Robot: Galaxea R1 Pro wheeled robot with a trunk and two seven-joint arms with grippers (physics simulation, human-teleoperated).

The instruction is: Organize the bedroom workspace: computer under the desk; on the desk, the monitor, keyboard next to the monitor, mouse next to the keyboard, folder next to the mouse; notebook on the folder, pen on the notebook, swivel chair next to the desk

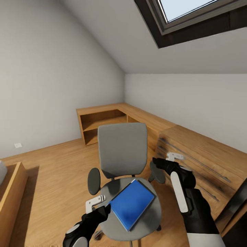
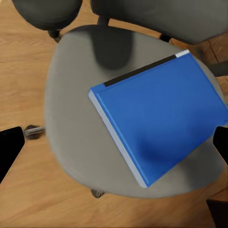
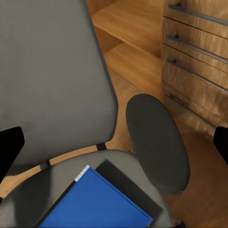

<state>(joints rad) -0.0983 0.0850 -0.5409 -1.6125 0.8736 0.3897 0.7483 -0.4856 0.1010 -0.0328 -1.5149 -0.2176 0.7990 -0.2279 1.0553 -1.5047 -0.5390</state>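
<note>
The swivel chair [image 1: 122, 161] stands on the wooden floor [image 1: 55, 171], facing the robot, with the blue folder [image 1: 132, 204] lying flat and skewed on its grey seat. A wooden drawer chest [image 1: 202, 161] stands close at the right, low open shelves [image 1: 99, 125] behind. The left pincer [image 1: 96, 202] hovers just beside the folder, the right pincer [image 1: 173, 157] near the armrest [image 3: 156, 142]; both are spread wide, holding nothing. No writing is legible

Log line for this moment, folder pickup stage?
phase: pre-grasp | folder: flat on swivel chair seat | left hand: open, beside folder | right hand: open, above armrest
</note>
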